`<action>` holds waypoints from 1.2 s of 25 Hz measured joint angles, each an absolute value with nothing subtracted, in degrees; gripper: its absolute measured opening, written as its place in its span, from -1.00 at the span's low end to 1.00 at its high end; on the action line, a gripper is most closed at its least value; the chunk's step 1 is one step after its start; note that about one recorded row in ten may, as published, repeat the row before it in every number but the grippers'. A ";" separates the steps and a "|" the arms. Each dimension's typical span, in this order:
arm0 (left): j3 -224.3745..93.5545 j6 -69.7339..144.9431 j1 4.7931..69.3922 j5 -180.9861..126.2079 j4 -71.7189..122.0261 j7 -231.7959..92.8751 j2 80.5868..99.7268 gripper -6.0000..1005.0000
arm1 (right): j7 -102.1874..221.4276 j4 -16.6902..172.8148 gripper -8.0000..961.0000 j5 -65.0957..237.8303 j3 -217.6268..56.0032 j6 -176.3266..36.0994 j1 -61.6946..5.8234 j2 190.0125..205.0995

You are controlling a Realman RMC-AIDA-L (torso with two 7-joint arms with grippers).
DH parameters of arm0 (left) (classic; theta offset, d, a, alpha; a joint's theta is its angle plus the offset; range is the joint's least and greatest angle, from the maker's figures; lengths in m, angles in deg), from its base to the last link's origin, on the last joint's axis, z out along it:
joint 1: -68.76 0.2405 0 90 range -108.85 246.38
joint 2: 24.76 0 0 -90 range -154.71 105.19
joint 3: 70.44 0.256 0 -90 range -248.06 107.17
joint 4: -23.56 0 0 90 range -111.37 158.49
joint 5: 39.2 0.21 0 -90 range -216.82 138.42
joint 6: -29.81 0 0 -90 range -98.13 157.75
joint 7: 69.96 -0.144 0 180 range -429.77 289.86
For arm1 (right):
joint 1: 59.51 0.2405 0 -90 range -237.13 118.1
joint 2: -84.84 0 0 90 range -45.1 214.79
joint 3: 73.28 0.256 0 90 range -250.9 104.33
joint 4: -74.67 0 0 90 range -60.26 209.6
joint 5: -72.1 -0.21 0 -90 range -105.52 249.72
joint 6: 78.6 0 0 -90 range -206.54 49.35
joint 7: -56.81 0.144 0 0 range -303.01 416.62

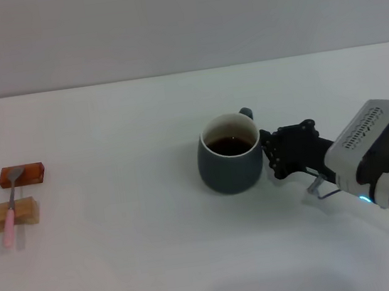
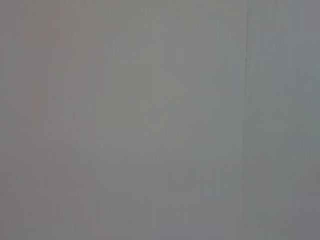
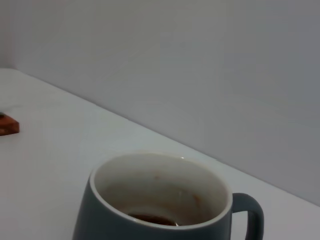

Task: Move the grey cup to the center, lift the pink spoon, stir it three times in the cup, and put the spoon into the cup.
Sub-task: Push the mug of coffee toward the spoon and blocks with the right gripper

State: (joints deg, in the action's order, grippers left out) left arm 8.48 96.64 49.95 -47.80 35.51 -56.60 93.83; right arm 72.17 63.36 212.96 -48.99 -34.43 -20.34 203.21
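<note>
The grey cup (image 1: 230, 162) stands near the middle of the white table with dark liquid inside, its handle at the back right. It also fills the lower part of the right wrist view (image 3: 155, 210). My right gripper (image 1: 268, 156) is right beside the cup's right side, its black fingers closed and holding nothing. The pink spoon (image 1: 11, 209) lies at the far left, its metal bowl on an orange-brown block (image 1: 22, 175) and its pink handle across a tan block (image 1: 13, 213). My left gripper is out of view.
The white table (image 1: 123, 255) reaches back to a pale wall. The orange-brown block shows at the edge of the right wrist view (image 3: 7, 125). The left wrist view shows only a plain grey surface.
</note>
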 joint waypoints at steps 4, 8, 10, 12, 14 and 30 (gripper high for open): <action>8.48 96.70 49.95 -48.66 35.73 -56.59 93.80 0.44 | 73.77 62.93 -0.97 215.00 -49.10 -35.15 -19.58 203.24; 8.48 96.74 49.95 -48.79 35.84 -56.59 93.80 0.44 | 75.66 62.80 -0.97 217.14 -48.55 -35.24 -18.84 203.24; 8.52 96.77 49.95 -48.79 35.91 -56.59 93.80 0.44 | 75.67 62.70 -0.97 217.16 -48.55 -35.24 -18.70 203.24; 8.65 96.78 49.95 -48.78 35.94 -56.59 93.80 0.44 | 75.71 62.33 -0.97 217.18 -48.56 -35.26 -18.41 203.27; 8.73 96.83 49.98 -48.78 35.94 -56.59 93.80 0.44 | 75.79 61.84 -0.97 217.20 -48.59 -35.27 -18.12 203.29; 9.16 99.96 51.63 -48.13 35.58 -55.03 93.62 0.44 | 78.49 57.77 -0.97 217.21 -48.90 -36.05 -18.07 203.79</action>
